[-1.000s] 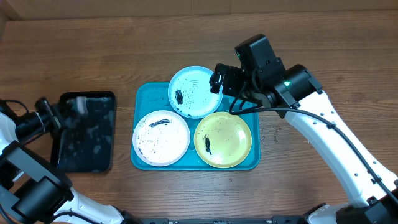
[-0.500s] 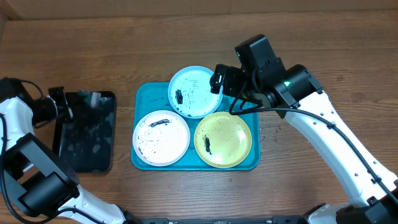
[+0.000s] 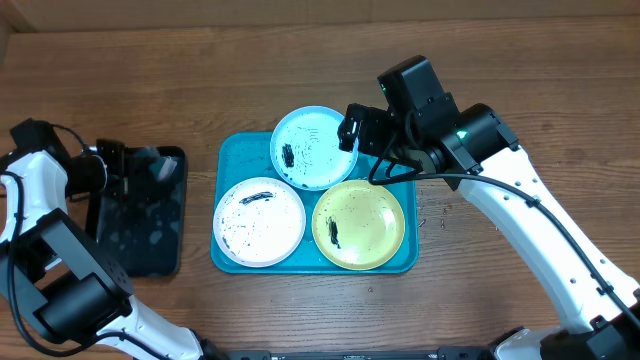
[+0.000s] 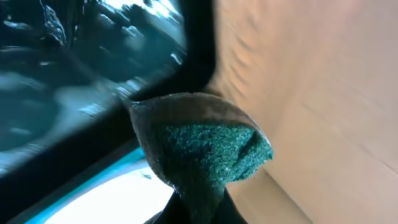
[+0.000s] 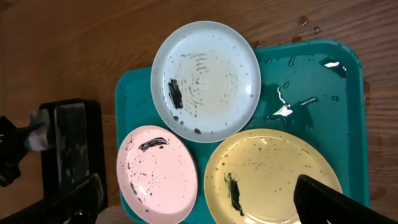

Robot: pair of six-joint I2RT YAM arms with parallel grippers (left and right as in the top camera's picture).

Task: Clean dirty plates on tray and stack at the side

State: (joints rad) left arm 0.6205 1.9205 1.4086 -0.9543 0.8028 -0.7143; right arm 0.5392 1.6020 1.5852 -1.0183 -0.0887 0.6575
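The turquoise tray [image 3: 232, 160] holds three dirty plates: light blue [image 3: 315, 147] at the back, white [image 3: 259, 221] front left, yellow-green [image 3: 359, 225] front right. All bear black smears and specks. My right gripper [image 3: 352, 128] hangs open and empty above the tray's back right part. In the right wrist view its spread fingers [image 5: 199, 208] frame the light blue plate [image 5: 206, 81], the white plate [image 5: 155, 174], the yellow-green plate [image 5: 273, 177] and the wet tray [image 5: 311, 81]. My left gripper [image 3: 125, 165] is shut on a green sponge [image 4: 205, 149] over the black tray's back edge.
A smaller black tray [image 3: 140, 215], wet inside, lies left of the turquoise tray; it also shows in the left wrist view [image 4: 74, 81]. Water drops [image 3: 432, 215] dot the wooden table right of the turquoise tray.
My left gripper has moved right with the sponge, from beside the black tray's left edge to over its back edge. The right arm and the plates have not moved.
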